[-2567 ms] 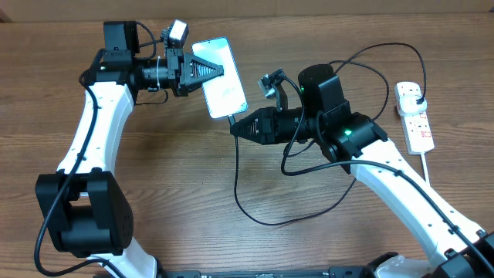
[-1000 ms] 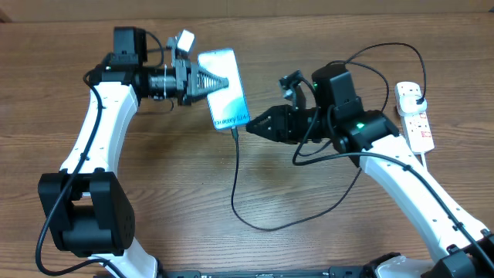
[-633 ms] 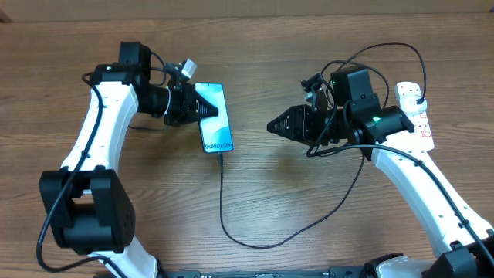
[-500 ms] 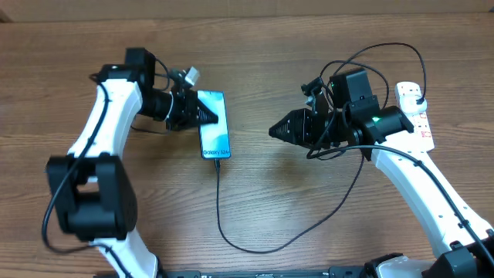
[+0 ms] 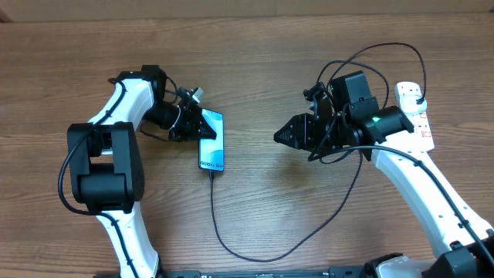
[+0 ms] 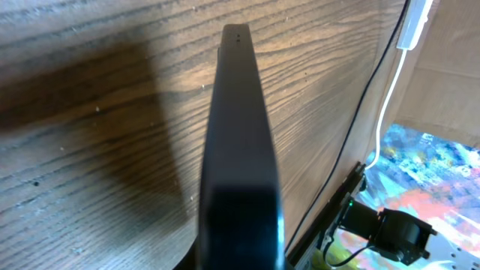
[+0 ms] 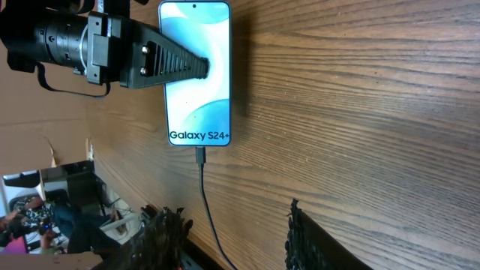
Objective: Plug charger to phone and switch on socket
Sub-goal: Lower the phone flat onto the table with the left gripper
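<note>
The phone shows a lit blue-white screen reading "Galaxy S24+" and sits low over the wood at left of centre. My left gripper is shut on one of its long sides. In the left wrist view only the phone's dark edge shows. The charger has its small tip in the phone's bottom port; the thin black cable loops along the front and up to the socket at far right. My right gripper stands open and empty, well right of the phone, its fingers over bare wood.
The socket's thick white cord runs down the right side behind my right arm. Black charger loops arch over the right arm near the back edge. Bare wood table lies between the two grippers.
My left gripper has swung the phone down and to the left, turning it lengthwise toward me. My right gripper has drawn back to the right, away from the phone's port, and opened a little.
</note>
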Robot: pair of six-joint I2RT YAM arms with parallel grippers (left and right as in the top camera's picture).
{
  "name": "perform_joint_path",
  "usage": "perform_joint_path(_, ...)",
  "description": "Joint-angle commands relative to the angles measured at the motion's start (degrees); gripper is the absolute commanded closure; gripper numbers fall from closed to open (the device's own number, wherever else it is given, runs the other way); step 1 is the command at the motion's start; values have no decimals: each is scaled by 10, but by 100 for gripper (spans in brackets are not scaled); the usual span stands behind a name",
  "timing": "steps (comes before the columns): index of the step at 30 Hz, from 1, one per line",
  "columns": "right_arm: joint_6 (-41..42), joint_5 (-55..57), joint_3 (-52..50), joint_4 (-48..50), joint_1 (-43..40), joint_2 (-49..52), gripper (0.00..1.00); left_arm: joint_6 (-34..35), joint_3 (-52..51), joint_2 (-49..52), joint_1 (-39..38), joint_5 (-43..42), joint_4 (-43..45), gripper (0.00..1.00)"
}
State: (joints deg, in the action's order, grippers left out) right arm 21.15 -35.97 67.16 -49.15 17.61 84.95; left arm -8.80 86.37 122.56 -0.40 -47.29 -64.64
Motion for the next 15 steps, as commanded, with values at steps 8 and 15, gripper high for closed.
perform_joint_path(8,-7,4,7,-3,-2,3,53,14,2,14,-4,-3,10,96)
perform_joint_path(15,-7,14,7,-7,-2,3,53,22,2,28,-10,-2,11,96)
